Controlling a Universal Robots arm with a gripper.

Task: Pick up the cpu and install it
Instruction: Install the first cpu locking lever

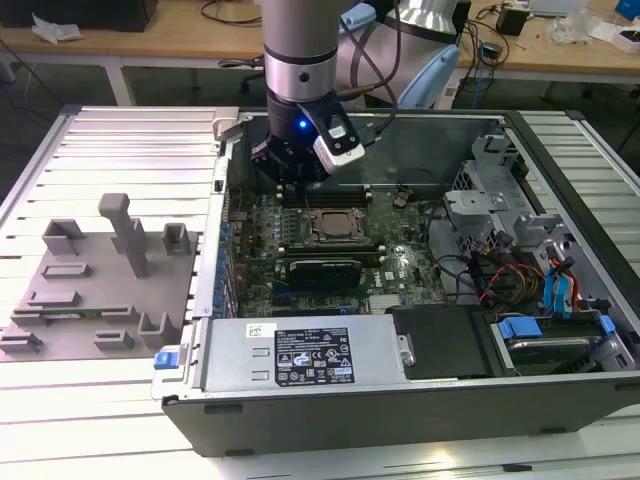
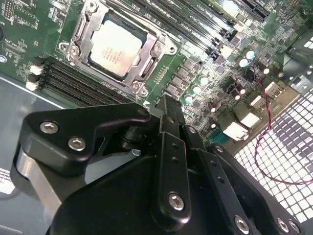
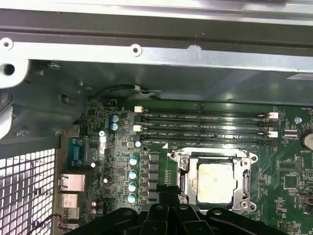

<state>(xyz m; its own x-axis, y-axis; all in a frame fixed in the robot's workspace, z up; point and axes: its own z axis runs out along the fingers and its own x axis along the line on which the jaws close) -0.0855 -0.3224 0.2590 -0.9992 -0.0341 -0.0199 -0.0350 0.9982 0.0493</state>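
Observation:
The cpu (image 2: 116,48), a silvery-white square chip, lies flat inside the metal socket frame (image 2: 146,68) on the green motherboard. Both wrist views show it, and it also appears as the cpu (image 3: 213,182) in the socket frame (image 3: 183,171). In the exterior view the cpu (image 1: 330,224) sits mid-board inside the open computer case. My gripper (image 1: 290,180) hangs just above the board, beside the socket toward the exterior view's left and rear. Its black fingers (image 2: 166,105) appear pressed together with nothing between them, and the gripper (image 3: 171,198) sits close to the socket's edge.
Memory slots (image 3: 205,125) run beside the socket. The case's rear wall (image 3: 156,63) stands close behind. A power supply (image 1: 300,355) lies at the front, and a drive cage with cables (image 1: 520,260) is at the exterior view's right. A grey fixture plate (image 1: 100,280) sits left of the case.

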